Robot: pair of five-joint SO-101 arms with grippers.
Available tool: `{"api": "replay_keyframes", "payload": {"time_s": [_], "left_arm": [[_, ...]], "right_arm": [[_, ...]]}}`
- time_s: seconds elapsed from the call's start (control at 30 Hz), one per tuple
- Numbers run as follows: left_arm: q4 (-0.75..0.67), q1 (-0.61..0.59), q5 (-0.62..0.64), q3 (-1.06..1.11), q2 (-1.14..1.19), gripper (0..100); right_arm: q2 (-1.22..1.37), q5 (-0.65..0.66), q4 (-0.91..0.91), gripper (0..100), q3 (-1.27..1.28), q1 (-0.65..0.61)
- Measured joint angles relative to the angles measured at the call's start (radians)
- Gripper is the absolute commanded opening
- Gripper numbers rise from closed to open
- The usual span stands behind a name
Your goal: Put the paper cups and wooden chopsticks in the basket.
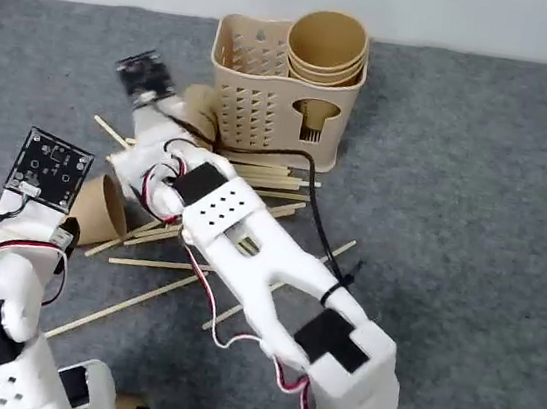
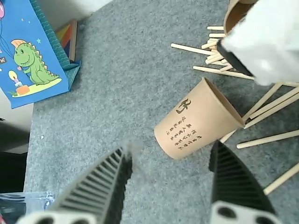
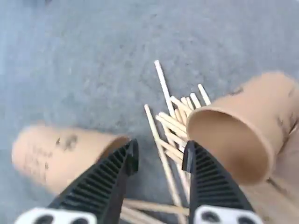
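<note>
The paper cup (image 2: pixel 198 119) lies on its side beside wooden chopsticks (image 3: pixel 170 121), well apart from the basket (image 1: pixel 255 111). The left gripper (image 2: pixel 170 151) hangs wide open over it. The right gripper (image 3: pixel 161 147), jaws slightly parted, hovers above the sticks. Looks like the pickup step: next, drop down and close across the cup.

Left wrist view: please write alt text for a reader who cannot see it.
The left arm's open hand hangs above a paper cup lying on its side on grey carpet. Wooden chopsticks lie scattered beyond the cup, near the other arm's white body, and a blue dinosaur gift bag stands farther off.
</note>
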Motion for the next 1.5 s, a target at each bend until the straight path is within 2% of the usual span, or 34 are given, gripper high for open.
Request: {"api": "replay_keyframes", "payload": {"time_s": [0.13, 0.23, 0.5, 0.93, 1.3, 1.5], "left_arm": [[0.000, 0.000, 0.000, 0.002, 0.000, 26], [0.000, 0.000, 0.000, 0.023, -0.002, 26], [0.000, 0.000, 0.000, 0.035, -0.002, 26], [0.000, 0.000, 0.000, 0.037, -0.002, 26], [0.000, 0.000, 0.000, 0.038, -0.002, 26], [0.000, 0.000, 0.000, 0.038, -0.002, 26]], "right_arm": [[-0.044, 0.315, 0.124, 16.5, 0.000, -0.011], [-0.044, 0.505, 0.152, 16.5, 0.000, -0.008], [0.049, 0.809, 0.153, 16.4, 0.000, 0.020], [0.066, 0.845, 0.153, 16.2, -0.104, 0.015], [0.153, 0.861, 0.104, 16.1, -0.155, 0.101], [0.209, 0.898, 0.072, 16.1, -0.216, 0.104]]}}
